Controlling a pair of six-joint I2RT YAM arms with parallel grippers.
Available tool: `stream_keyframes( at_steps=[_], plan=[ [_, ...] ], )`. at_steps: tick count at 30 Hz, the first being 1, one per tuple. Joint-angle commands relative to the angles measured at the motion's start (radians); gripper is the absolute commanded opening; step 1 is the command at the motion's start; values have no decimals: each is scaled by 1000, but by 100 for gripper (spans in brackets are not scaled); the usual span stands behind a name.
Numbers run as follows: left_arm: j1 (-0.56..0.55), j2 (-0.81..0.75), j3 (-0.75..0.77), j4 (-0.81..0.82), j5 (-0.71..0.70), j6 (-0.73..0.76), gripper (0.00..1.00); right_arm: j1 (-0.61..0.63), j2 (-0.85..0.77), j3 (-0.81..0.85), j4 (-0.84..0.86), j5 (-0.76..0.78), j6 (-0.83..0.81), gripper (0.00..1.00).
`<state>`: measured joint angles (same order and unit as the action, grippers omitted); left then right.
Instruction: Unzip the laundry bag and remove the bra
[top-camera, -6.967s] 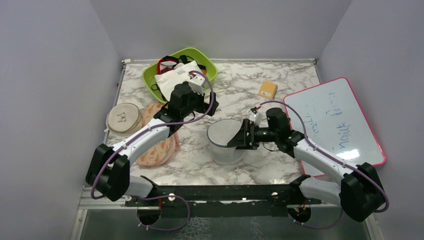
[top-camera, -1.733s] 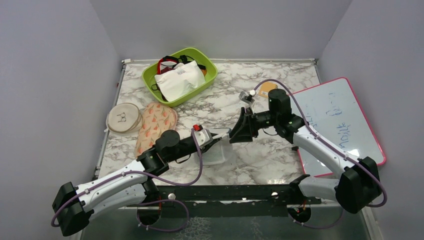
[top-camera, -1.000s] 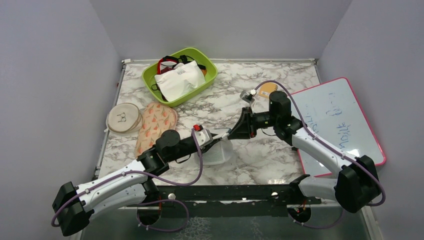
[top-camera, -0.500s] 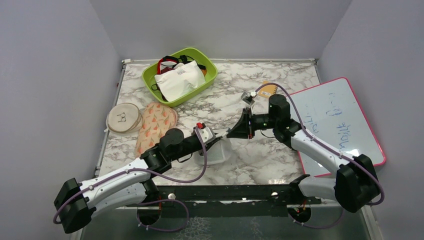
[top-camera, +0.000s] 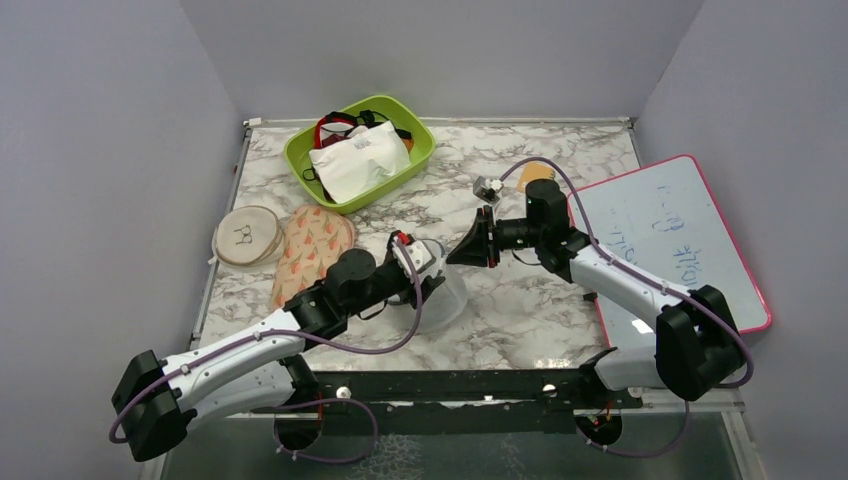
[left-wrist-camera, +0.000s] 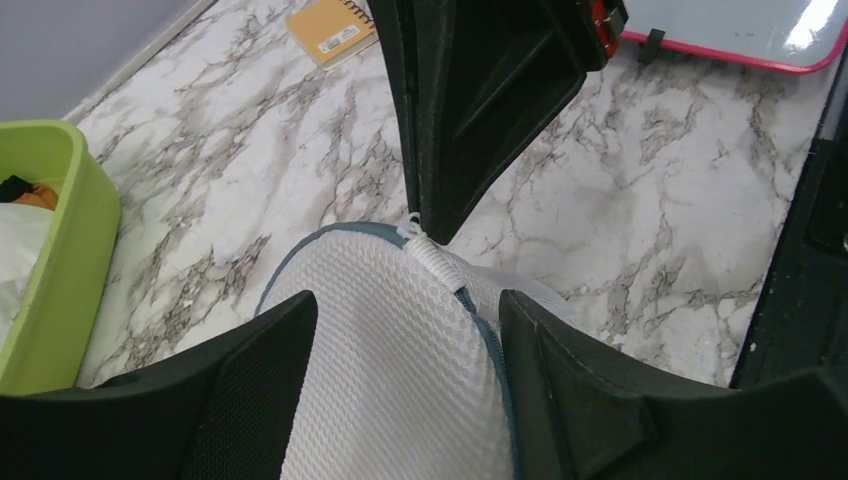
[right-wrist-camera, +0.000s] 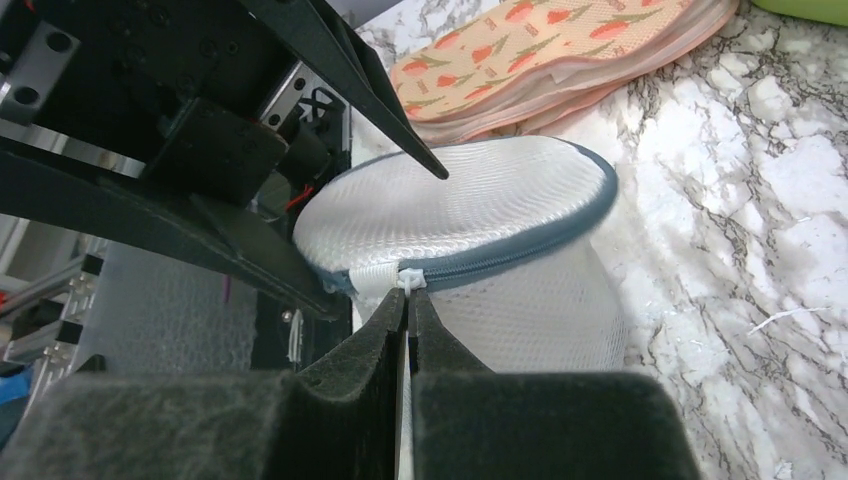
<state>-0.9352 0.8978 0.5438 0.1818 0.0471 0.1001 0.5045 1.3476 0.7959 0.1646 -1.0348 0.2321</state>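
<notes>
The laundry bag (top-camera: 440, 292) sits mid-frame in the top view, and its zip band (right-wrist-camera: 520, 245) looks closed. Our left gripper (left-wrist-camera: 405, 325) is opening around the bag, and our right gripper (right-wrist-camera: 408, 300) pinches the zip pull (right-wrist-camera: 408, 281). We judge unzipping is just starting: next we draw the pull around the rim, bracing the bag.

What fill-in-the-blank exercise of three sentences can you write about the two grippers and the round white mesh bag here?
1. The right gripper pinches the white pull tab at the grey-blue ___ band of the round white mesh laundry bag.
2. The left gripper has this bag loose between its two open black ___.
3. The white rectangular pouch lies in the ___ plastic tray.

Missing words: zip; fingers; green.
</notes>
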Motion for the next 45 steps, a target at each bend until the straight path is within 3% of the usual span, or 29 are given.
stream_keyframes(
  at_steps=[1, 3, 5, 9, 14, 17, 24, 32, 36, 42, 45],
  plan=[
    [2, -5, 71, -73, 72, -79, 68, 3, 13, 20, 2, 1, -72, 1],
    [3, 5, 118, -137, 55, -153, 79, 10, 6, 9, -13, -2, -83, 1],
    [3, 23, 183, -227, -11, -263, 81, 15, -9, -7, -33, 4, -93, 1],
    [3, 77, 277, -391, -120, -519, 74, 25, -48, -44, -57, 18, -97, 1],
    [2, 148, 333, -470, -71, -660, 63, 41, -76, -59, -93, 33, -98, 1],
    [1, 173, 348, -470, -48, -652, 54, 45, -97, -71, -90, 42, -86, 1],
    [1, 189, 341, -493, -55, -621, 50, 48, -101, -78, -98, 41, -77, 1],
    [0, 231, 339, -492, 5, -617, 35, 54, -97, -87, -98, 59, -76, 1],
    [0, 227, 329, -494, 23, -598, 35, 55, -87, -85, -114, 69, -89, 1],
    [0, 211, 308, -494, 65, -580, 47, 55, -74, -76, -135, 84, -112, 1],
    [0, 220, 300, -494, 66, -575, 46, 57, -67, -72, -138, 82, -111, 1]
  ],
)
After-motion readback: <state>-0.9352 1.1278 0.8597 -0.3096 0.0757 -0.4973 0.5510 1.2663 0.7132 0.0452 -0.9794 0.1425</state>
